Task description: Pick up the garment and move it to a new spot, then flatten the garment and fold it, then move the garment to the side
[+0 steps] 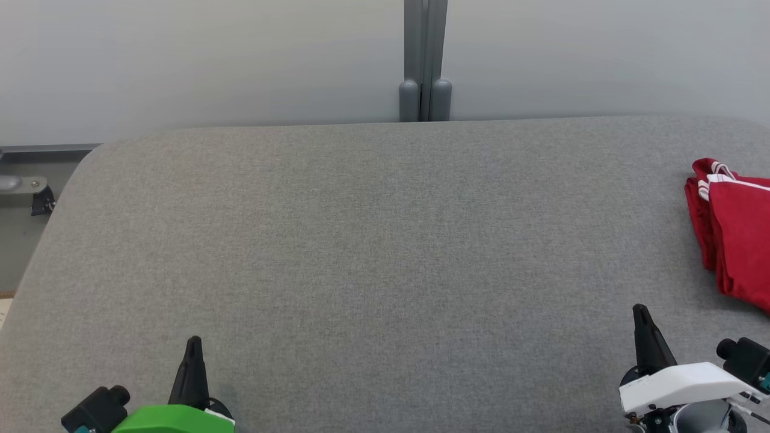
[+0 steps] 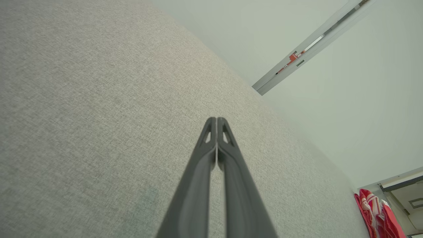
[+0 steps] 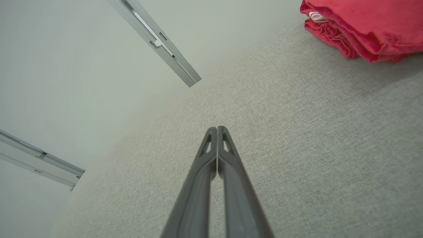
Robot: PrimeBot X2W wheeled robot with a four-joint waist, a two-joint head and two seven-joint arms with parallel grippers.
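Head view puts the red garment in a folded stack at the table's right edge — apparently set aside, its job likely done. Left claw and right claw are pressed closed on nothing, low near the robot, well apart from it. No writing is readable — the wall rail's orange tag is too small.
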